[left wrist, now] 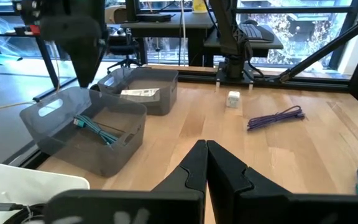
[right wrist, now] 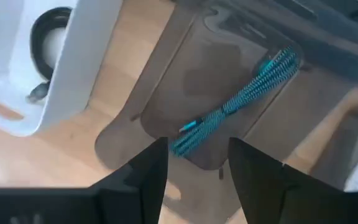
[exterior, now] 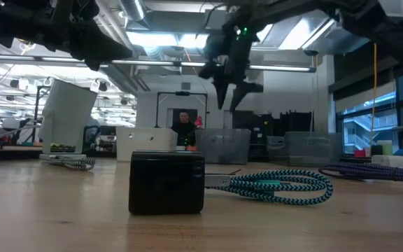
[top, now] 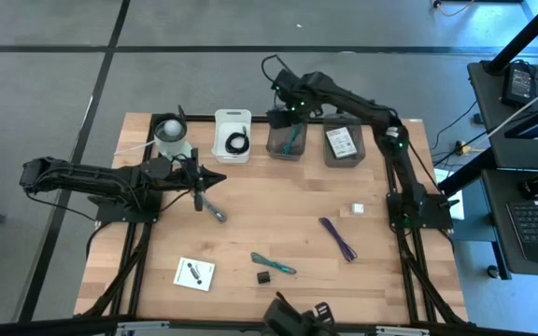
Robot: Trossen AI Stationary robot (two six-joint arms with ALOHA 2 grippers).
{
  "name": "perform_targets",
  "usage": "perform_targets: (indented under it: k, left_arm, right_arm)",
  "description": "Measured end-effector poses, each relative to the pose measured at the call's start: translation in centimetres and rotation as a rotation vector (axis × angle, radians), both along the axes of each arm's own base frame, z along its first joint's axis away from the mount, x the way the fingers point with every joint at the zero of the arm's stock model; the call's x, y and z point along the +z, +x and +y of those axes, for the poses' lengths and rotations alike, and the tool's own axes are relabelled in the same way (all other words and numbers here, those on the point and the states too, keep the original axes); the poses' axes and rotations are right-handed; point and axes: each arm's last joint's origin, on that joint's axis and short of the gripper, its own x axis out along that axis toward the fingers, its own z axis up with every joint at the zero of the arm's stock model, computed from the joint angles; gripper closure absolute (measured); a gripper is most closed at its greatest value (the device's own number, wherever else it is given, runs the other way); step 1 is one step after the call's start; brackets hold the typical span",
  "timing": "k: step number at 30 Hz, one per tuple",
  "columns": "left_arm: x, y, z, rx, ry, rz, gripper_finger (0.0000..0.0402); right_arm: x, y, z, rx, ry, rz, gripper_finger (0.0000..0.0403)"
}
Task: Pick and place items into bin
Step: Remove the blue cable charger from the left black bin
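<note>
My right gripper is open above the left grey bin at the table's far edge. A teal cable lies on that bin's floor, clear of the fingers. My left gripper is shut and holds nothing, hovering left of the table's middle. Just to its near side the grey metal tool lies flat. Also flat on the table are the white cube, purple strip, teal tie, tiny black block and a white card. The black coiled cable sits in a white bin.
Three bins stand in a row at the far edge: the white bin, the left grey bin, and a right grey bin holding a printed card. A white round object stands at the far left corner. Bare wood shows mid-table.
</note>
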Motion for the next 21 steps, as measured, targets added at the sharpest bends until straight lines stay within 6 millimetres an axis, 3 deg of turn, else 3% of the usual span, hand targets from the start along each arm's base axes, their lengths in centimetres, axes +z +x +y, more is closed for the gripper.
perform_targets:
  k: [12, 21]
  left_arm:
    - [0.0, 0.0, 0.0, -0.009, -0.002, 0.004, 0.0400]
    - [-0.1, 0.0, -0.1, -0.031, -0.009, 0.010, 0.0400]
  right_arm:
    - [-6.8, 2.0, -1.3, -0.045, 0.099, 0.094, 0.0233]
    - [-9.8, 2.3, -1.5, -0.047, 0.154, 0.170, 0.0233]
